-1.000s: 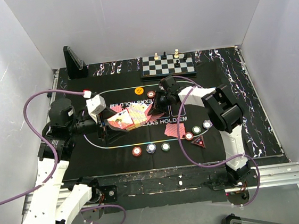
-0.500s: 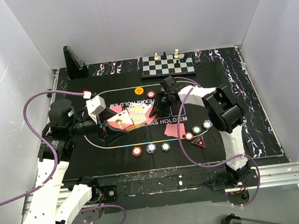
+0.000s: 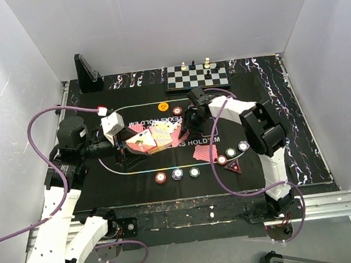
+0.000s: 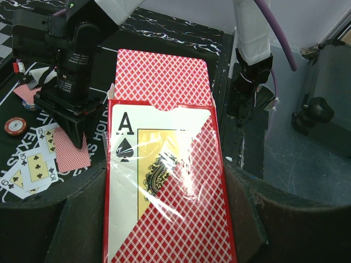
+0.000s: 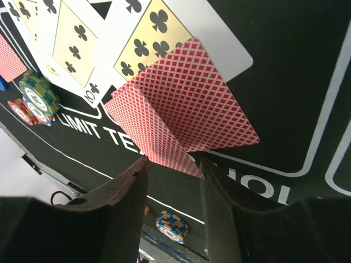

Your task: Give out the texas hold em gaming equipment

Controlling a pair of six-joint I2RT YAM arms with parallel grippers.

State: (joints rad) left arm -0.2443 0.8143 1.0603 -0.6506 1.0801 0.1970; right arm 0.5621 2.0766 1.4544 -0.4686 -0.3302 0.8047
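1. Right wrist view: the right hand has its fingers a little apart, straddling the low corner of a red-back card near the middle of the mat. Can't tell if the pads really clamp it.
2. That card is bowed, one side lifted, and overlaps a face-up clubs card at the mat's centre.
3. Left hand pinches the card box by its long sides, over the mat's left part. The deck pokes out of the open top.
4. Step reads as dealing a single card. To do it well:
   - grip the corner only and go low and flat
   - set it on bare mat, off the face-up cards
   - spread the fingers once it lies flat; dragging would likely shift neighbours
5. Hold the box level so the deck doesn't slide out.
6. Materials:
   - cards are thin, glossy, springy, with lattice backs
   - box is card stock under crinkled shiny film
   - chips are small striped discs along the mat's near edge
   - triangular marker is dark red, at the mat's near right
   - mat is matte black with white print
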